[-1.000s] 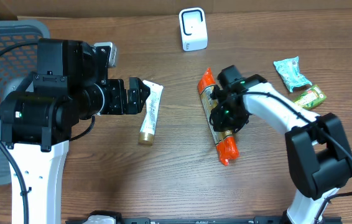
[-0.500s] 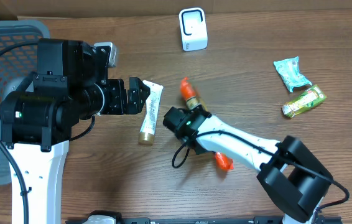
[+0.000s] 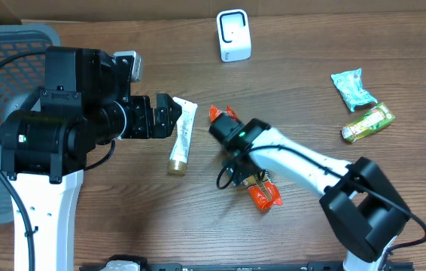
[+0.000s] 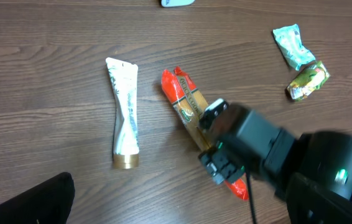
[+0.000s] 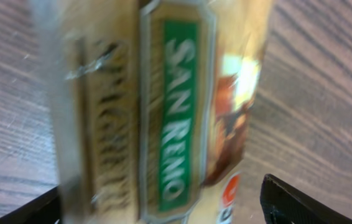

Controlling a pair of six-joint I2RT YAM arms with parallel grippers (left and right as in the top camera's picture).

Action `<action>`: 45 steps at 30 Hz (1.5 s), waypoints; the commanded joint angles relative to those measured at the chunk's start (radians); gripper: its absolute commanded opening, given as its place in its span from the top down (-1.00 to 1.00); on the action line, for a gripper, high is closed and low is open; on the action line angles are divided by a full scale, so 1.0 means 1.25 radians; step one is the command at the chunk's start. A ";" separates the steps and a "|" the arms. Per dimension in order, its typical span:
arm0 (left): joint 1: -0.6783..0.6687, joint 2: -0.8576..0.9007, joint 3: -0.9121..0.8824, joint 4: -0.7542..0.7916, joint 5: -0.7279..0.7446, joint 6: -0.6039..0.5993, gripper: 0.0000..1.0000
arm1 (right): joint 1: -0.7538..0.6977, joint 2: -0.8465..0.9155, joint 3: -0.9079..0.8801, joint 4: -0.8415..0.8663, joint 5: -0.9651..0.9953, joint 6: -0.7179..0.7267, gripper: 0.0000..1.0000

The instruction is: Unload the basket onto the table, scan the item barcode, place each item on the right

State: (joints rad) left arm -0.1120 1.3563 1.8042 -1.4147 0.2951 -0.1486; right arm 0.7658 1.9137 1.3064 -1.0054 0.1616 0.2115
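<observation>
Right wrist view: right gripper (image 5: 160, 202) spread wide, one dark fingertip (image 5: 300, 202) in each lower corner, straddling the pack (image 5: 176, 106). Nothing is pinched. The pack fills the frame, blurred, and its green label band is readable only here.

Overhead gives what the close-up hides. The pack lies flat on the table (image 3: 123, 218) at centre frame, slanting upper left to lower right, its orange ends showing past the gripper head. The right arm (image 3: 303, 162) runs from the lower right edge up-left, wrist bent down over the pack's upper half. The scanner (image 3: 233, 35) stands at top centre, well apart from the pack.

Left gripper (image 3: 166, 115), centre left, is open and empty, just beside the tube (image 3: 183, 135). The left arm (image 3: 55, 128) is bulky and folded at frame left.

Left wrist view shows the pack's gold middle clearly. A teal packet (image 4: 291, 45) and a green packet (image 4: 306, 81) lie at upper right.
</observation>
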 commanded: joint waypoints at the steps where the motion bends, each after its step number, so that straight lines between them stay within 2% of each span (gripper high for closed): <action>1: -0.006 0.003 0.002 0.001 0.007 0.017 -0.99 | -0.046 -0.030 -0.013 0.023 -0.079 -0.077 -0.78; 3: -0.006 0.003 0.002 0.001 0.007 0.017 -0.99 | -0.089 -0.030 -0.052 0.054 -0.154 -0.103 -0.72; 9: -0.006 0.003 0.002 0.001 0.007 0.017 -0.99 | -0.139 -0.030 -0.077 0.077 -0.295 -0.167 -0.31; 13: -0.006 0.003 0.002 0.000 0.007 0.017 -0.99 | -0.153 -0.030 -0.101 0.101 -0.341 -0.167 0.12; 15: -0.006 0.003 0.002 0.001 0.007 0.017 -0.99 | -0.161 -0.030 -0.102 0.100 -0.359 -0.167 0.26; 19: -0.006 0.003 0.002 0.001 0.007 0.017 -0.99 | -0.186 -0.030 -0.102 0.102 -0.422 -0.167 0.35; 21: -0.006 0.003 0.002 0.001 0.007 0.017 -0.99 | -0.201 -0.030 -0.101 0.103 -0.455 -0.167 0.56; 23: -0.006 0.003 0.002 0.001 0.007 0.017 -0.99 | -0.240 -0.032 -0.086 0.102 -0.586 -0.176 0.92; 31: -0.006 0.003 0.002 0.000 0.007 0.017 -0.99 | -0.364 -0.081 -0.038 0.073 -1.039 -0.337 0.93; 36: -0.006 0.003 0.002 0.000 0.007 0.017 -0.99 | -0.438 -0.142 -0.026 0.065 -1.231 -0.380 0.93; 40: -0.006 0.003 0.002 0.001 0.007 0.017 -0.99 | -0.483 -0.199 -0.016 0.067 -1.304 -0.379 0.93; 45: -0.006 0.003 0.002 0.000 0.007 0.017 -0.99 | -0.506 -0.256 0.003 0.070 -1.319 -0.348 0.93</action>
State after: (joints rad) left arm -0.1120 1.3563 1.8042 -1.4147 0.2951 -0.1490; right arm 0.1371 1.6707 1.2522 -0.9291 -1.3254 -0.2127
